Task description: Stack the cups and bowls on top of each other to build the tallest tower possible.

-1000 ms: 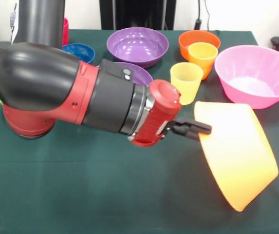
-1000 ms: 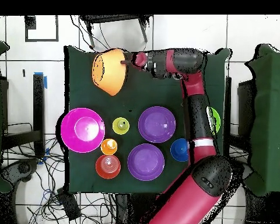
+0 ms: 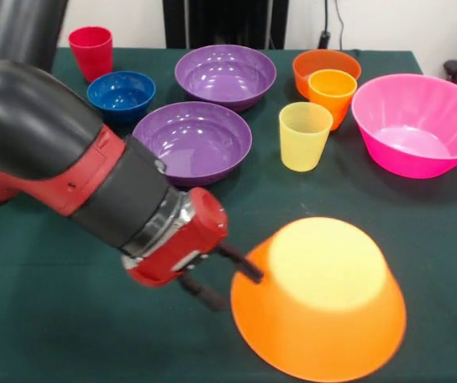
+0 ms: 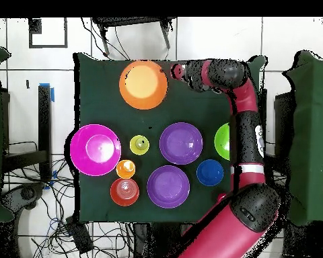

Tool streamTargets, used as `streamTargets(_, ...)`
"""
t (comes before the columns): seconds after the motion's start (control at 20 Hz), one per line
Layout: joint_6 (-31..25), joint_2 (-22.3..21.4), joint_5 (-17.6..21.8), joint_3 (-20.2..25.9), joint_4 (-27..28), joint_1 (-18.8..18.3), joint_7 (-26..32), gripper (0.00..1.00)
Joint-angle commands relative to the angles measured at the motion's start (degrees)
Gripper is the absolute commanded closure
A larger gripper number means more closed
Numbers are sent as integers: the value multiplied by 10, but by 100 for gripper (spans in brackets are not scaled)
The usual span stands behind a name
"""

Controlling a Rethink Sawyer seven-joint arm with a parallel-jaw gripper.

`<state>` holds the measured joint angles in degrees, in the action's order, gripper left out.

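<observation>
Hand at the upturned orange bowl, nothing stacked

Front view: the hand [image 3: 226, 277] holds its two black fingers spread at the left wall of the upside-down large orange bowl [image 3: 321, 297] on the near tabletop [image 3: 68, 335]; whether they grip it I cannot tell. Overhead view: the orange bowl [image 4: 143, 84] sits alone, well apart from the pink bowl [image 4: 95, 149], the purple bowls [image 4: 181, 142] and the yellow cup [image 4: 139, 144].

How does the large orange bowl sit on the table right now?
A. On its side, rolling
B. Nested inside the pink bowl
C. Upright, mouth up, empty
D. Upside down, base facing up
D. The large orange bowl rests rim-down with its flat base facing up, the tool at its side.
</observation>
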<state>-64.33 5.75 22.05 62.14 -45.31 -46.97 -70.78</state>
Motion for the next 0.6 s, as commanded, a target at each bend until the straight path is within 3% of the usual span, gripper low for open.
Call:
streamTargets(0.05, 130, -98, 79, -77, -122, -28, 96, 0)
streamTargets(0.3, 180, -183, 113, -101, -162, -18, 47, 0)
streamTargets(0.6, 226, -317, 113, -161, -295, 8, -112, 0)
